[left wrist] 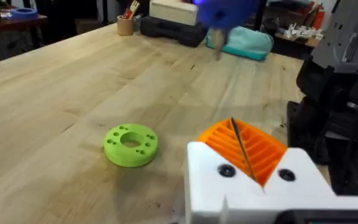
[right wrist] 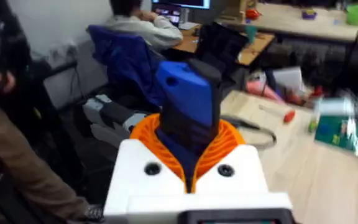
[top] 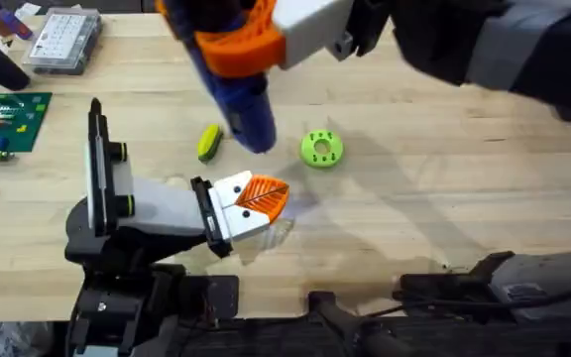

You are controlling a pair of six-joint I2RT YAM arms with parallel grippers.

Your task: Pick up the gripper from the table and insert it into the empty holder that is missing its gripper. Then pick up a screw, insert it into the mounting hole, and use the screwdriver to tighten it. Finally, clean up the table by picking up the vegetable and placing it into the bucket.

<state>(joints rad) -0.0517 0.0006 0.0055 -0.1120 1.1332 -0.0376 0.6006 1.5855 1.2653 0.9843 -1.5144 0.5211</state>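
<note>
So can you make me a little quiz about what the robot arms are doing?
1. True or false: the right end effector holds the blue screwdriver.
2. What color is the round disc with holes? A red, B lime green, C white.
3. Fill in: the left end effector's orange pads are ____ together.

Key: 1 true. 2 B. 3 closed.

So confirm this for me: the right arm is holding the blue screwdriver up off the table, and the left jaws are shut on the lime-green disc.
Not quite. The right gripper does hold the blue screwdriver off the table, but the left gripper is shut on nothing. In the left wrist view the lime-green disc lies free on the table, apart from those jaws.
</note>
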